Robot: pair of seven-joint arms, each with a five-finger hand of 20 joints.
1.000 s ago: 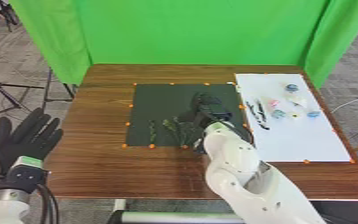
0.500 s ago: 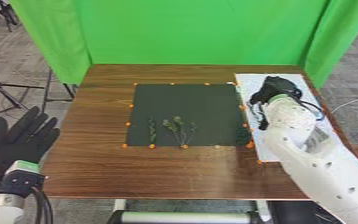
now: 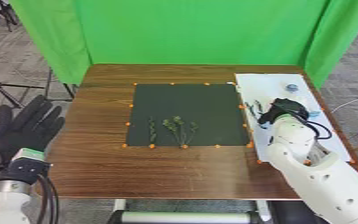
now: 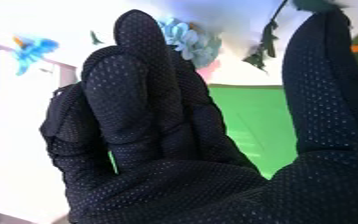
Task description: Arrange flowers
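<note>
Over the white sheet on the right, in the head view, is my right hand (image 3: 286, 109), above some of the flowers. In the right wrist view, my right hand (image 4: 171, 130) has relaxed fingers, the thumb standing apart from them; a pale blue flower (image 4: 191, 42) is behind the fingertips and a green stem (image 4: 266, 44) near the thumb. A blue flower (image 3: 292, 88) lies farther back on the sheet, another (image 3: 314, 114) beside the hand. Green sprigs (image 3: 179, 129) lie on the black mat's near part. My left hand (image 3: 23, 125) is open, left of the table.
The black mat (image 3: 184, 102) lies mid-table with orange markers around its edges. To its right is the white sheet (image 3: 262, 82). A green curtain (image 3: 193, 32) hangs behind the brown table (image 3: 95, 165).
My right hand has gone from the black mat to the white sheet, then slightly nearer the robot, uncovering the back blue flower. The sprigs on the mat stayed in sight. My left hand shifted slightly.
</note>
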